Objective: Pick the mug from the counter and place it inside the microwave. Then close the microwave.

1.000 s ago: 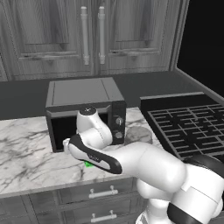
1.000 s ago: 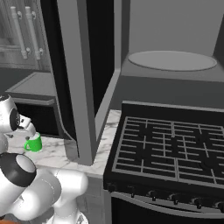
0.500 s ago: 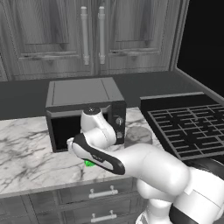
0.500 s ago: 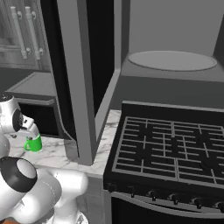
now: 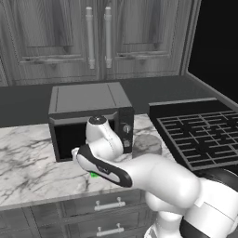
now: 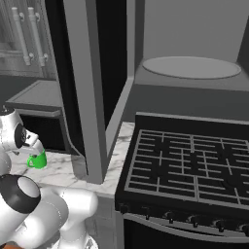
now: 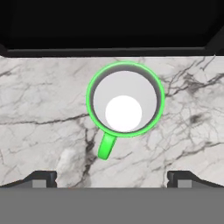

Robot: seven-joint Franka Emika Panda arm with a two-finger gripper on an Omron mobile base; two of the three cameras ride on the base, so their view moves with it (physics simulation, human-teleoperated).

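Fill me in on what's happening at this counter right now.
A white robot arm has its gripper hanging open straight above a small green mug, which stands upright on the marble counter with its handle pointing toward the camera in the hand view. Nothing is gripped yet; the fingertips sit wide on either side, apart from the mug. Just behind the mug is the microwave, its dark cavity open toward the mug. The mug is still outside it.

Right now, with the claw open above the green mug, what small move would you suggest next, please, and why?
Probably lower the claw straight down. The hand view looks down into the upright mug on the counter, its handle towards the camera's bottom edge; the fingertips stand wide apart and touch nothing, so a grip needs descent first.
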